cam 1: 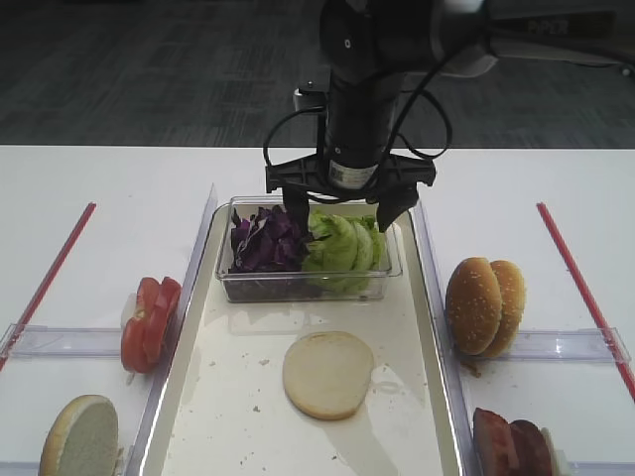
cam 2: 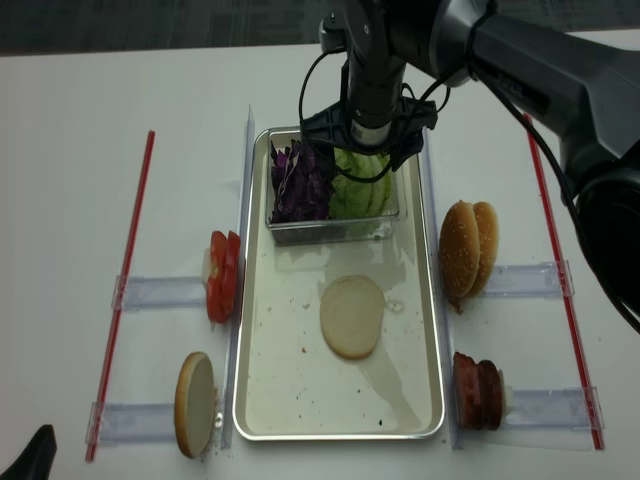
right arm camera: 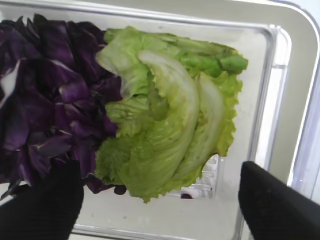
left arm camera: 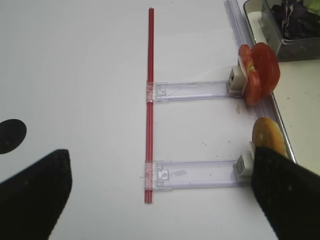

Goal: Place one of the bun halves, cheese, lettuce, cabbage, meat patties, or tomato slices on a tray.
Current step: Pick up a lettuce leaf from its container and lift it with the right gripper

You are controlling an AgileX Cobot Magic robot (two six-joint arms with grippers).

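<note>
One bun half (cam 1: pixel 327 374) already lies flat in the middle of the tray (cam 1: pixel 422 327). The right tool (cam 1: pixel 343 210) hovers over the clear box (cam 1: pixel 298 283) at the tray's far end, spread wide around the lettuce (right arm camera: pixel 165 125) beside the cabbage (right arm camera: pixel 45 95), gripping nothing. Lifting and placing remain.

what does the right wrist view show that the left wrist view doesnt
Only the right wrist view shows the whole lettuce, lying against the heap in the clear box, with the right end effector open over it, one finger at each lower corner.

Only the left wrist view shows the tomato slices, a bun half, the red strip, clear holders and the left end effector open above bare table.

Both show the cabbage and some of the tray.
</note>
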